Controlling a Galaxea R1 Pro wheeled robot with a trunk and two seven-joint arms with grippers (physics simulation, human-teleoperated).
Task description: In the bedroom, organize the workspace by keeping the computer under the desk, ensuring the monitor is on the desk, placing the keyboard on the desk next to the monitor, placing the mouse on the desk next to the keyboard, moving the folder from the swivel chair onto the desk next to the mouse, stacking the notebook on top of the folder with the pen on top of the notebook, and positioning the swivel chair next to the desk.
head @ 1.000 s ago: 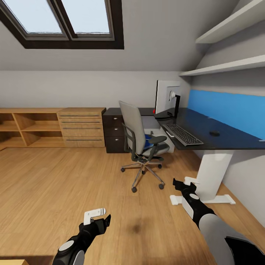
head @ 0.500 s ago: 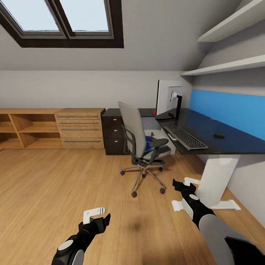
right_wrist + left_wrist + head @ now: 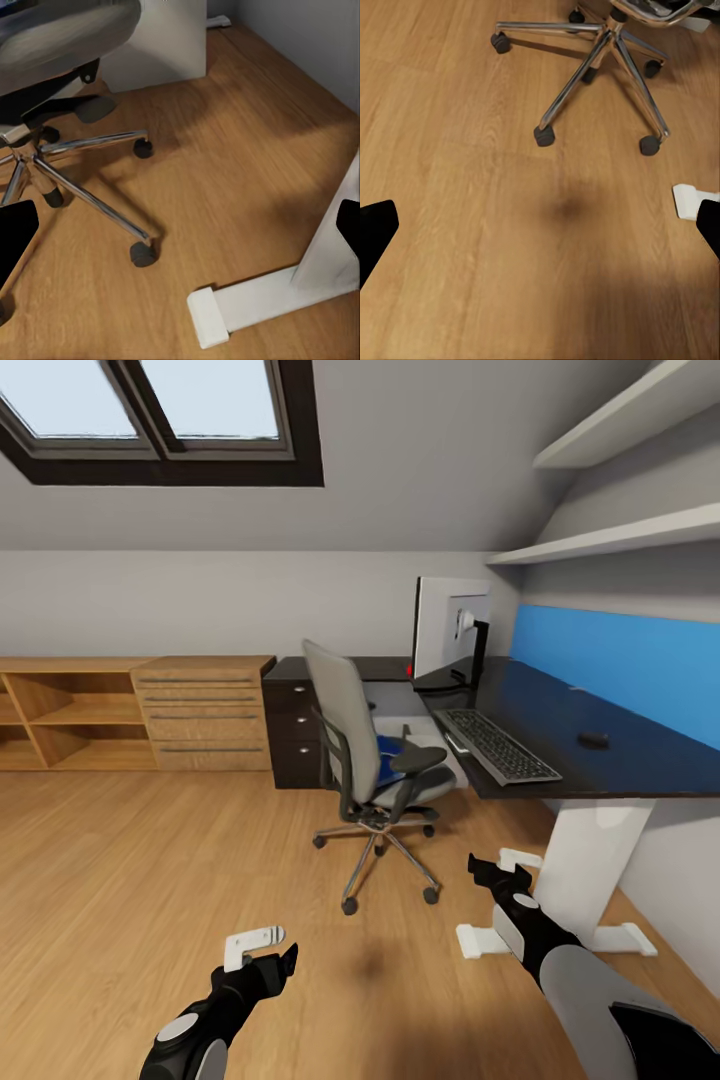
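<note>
Bedroom under a sloped ceiling with a skylight (image 3: 150,410); wood floor (image 3: 130,880).

The counter (image 3: 600,755), glossy black on white legs, ran along the right wall below a blue wall panel (image 3: 620,660) and two shelves (image 3: 610,540). Its dark drawer unit (image 3: 290,725) stood at the far end, beside a light-wood chest of drawers (image 3: 205,715).

The monitor (image 3: 440,628) stood upright on the counter at the far end, its back toward the camera, with a red dot at one lower corner. The keyboard (image 3: 497,745) lay just in front of the monitor's base, along the counter's near edge. The mouse (image 3: 593,739) sat on the counter, well apart from the keyboard, toward the wall.

The swivel chair (image 3: 365,760) stood on the floor just beside the counter, its back turned to the camera. The folder (image 3: 388,765) showed as a blue patch on the seat, partly hidden by the chair's back and armrest. The computer (image 3: 400,700) showed as a pale box behind the chair, below the counter's top, mostly hidden.

The left tool (image 3: 262,950) hung low over the floor, its fingers apart and holding nothing. The right tool (image 3: 498,868) hung near the counter's white foot (image 3: 560,940), also spread wide, empty. Both wrist views showed dark fingertips at opposite edges, with bare floor, chair casters (image 3: 544,136) and the counter's foot between them.
</note>
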